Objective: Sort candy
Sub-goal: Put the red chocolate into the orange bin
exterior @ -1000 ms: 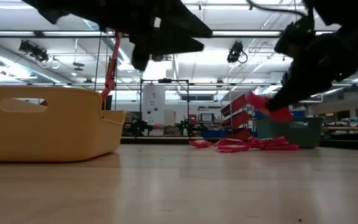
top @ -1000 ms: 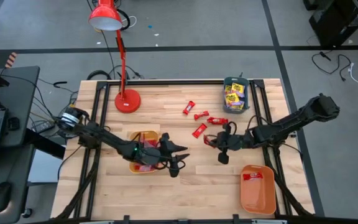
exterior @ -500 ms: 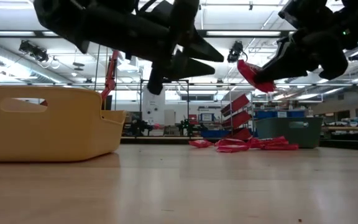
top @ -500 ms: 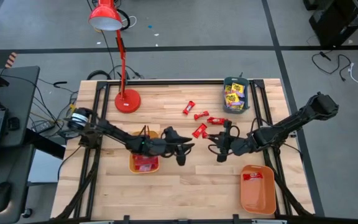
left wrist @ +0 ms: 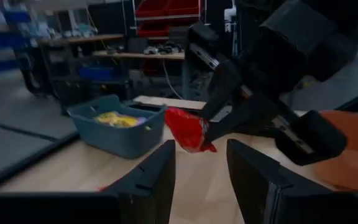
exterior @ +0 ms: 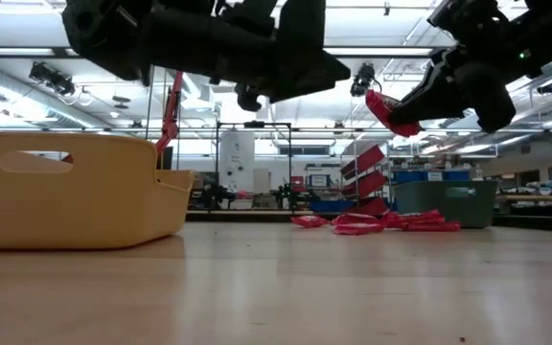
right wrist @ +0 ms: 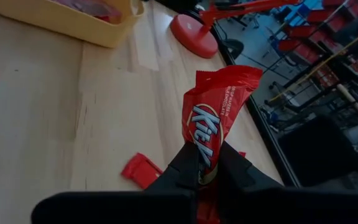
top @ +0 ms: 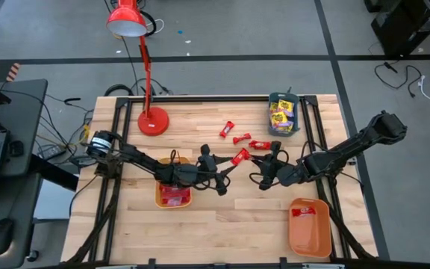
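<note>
Right pincer [right wrist: 199, 163] pinching a red wrapped candy bar [right wrist: 217, 115] above the wooden table [top: 222, 232], left pincer [left wrist: 199, 171] spread, facing it, yellow plastic tray [exterior: 75, 187] nearby.

Two dark jointed arms (thin cables alongside) end in black, blunt-fingered pincers.

From above, both dark arms reach toward the middle of the pale wooden table [top: 222, 224]. The left gripper [top: 226, 173] hangs beside a small yellow plastic tray [top: 160, 196] holding red sweets, its tip close to one red wrapped candy [top: 240, 156]. The right gripper [top: 263, 178] hovers just across from it (three more red wrapped sweets [top: 242, 137] lie scattered beyond). A teal bin [top: 283, 131] holds yellow packets; an orange tray [top: 309, 232] sits near the front edge, a red desk lamp [top: 153, 119] at the back.
</note>
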{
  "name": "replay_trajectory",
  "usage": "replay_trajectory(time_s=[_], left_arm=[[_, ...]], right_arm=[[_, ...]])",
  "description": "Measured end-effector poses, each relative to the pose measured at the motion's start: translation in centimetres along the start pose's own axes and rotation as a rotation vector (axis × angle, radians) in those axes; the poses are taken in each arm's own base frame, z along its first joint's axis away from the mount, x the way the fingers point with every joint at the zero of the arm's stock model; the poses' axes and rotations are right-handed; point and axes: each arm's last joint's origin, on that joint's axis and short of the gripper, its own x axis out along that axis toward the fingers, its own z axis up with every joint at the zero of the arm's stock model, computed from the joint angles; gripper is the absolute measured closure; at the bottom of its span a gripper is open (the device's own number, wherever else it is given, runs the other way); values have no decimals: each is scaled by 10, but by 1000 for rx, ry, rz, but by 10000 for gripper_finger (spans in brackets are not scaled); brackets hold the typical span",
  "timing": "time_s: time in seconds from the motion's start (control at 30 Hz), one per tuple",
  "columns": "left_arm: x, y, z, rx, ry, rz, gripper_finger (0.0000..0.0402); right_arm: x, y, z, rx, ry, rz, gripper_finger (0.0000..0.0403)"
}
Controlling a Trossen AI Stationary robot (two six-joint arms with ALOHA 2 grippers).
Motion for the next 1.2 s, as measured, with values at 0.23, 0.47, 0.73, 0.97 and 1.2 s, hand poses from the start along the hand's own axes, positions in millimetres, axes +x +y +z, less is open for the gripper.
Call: replay_trajectory(time_s=[0.23,0.47,0.73,0.97,1.2], left_arm=[[13,1,15,31,-30,16,220],[23,14,18,-95,-31,62,200],[25,18,16,-121,-10,57,198],[27,16,12,-137,-6,25,198],[39,11,-2,-126,12,27,198]], right_arm=[[2,-3,0,-26,8,-27,379],[4,-5,0,-18,13,-37,379],[6,-8,-1,5,21,-48,379],[9,-11,-2,33,30,-62,377],[9,-11,-2,29,31,-62,377]])
